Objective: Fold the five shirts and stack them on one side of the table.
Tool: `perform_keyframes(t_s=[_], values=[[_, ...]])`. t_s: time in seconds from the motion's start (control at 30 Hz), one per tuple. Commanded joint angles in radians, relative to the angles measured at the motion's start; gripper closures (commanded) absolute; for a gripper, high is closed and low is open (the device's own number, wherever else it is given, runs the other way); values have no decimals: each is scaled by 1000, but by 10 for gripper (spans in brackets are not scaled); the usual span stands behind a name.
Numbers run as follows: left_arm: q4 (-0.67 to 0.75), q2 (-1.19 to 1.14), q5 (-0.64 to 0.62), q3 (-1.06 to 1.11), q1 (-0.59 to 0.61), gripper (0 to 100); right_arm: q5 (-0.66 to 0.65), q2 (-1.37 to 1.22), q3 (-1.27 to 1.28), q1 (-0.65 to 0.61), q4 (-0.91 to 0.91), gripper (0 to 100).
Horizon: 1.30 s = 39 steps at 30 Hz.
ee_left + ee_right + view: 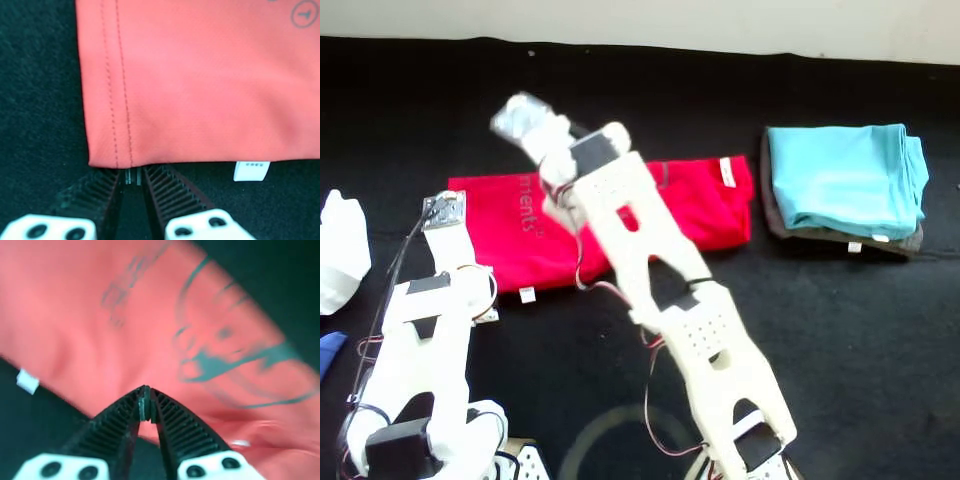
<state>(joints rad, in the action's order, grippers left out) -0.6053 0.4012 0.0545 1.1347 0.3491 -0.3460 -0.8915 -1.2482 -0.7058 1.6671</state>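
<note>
A red shirt [680, 205] lies folded flat on the black table [840, 340], left of centre. In the left wrist view its stitched hem corner [120, 150] lies just ahead of my left gripper [131, 176], which is shut with its tips at the hem's edge. In the high view the left gripper [442, 210] sits at the red shirt's left end. My right gripper [145, 407] is shut and hangs over the printed part of the red shirt [100, 340], holding nothing. From above, the right gripper [525, 120] is raised over the shirt's middle.
At the right a folded cyan shirt [845, 175] rests on a grey one [840, 238]. A white garment [340, 250] and a bit of blue cloth [328, 350] lie at the left edge. A white tag [251, 170] sticks out from the red shirt's near edge.
</note>
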Motion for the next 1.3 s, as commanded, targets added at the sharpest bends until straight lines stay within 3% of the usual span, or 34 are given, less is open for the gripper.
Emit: perform_keyframes(t_s=[0.0, 0.3, 0.57, 0.73, 1.03, 1.27], values=[[12, 19, 0, -1, -12, 990, 12, 22, -260, 59, 73, 992], [12, 19, 0, -1, -12, 990, 14, 64, -170, 185, 101, 992], [12, 19, 0, -1, -12, 990, 9, 430, 390, 214, 96, 992], [12, 19, 0, -1, -12, 990, 9, 492, 631, 222, 91, 992], [12, 19, 0, -1, -12, 990, 8, 492, 852, 294, -124, 992], [12, 19, 0, -1, -12, 990, 14, 492, 886, 285, -274, 992]])
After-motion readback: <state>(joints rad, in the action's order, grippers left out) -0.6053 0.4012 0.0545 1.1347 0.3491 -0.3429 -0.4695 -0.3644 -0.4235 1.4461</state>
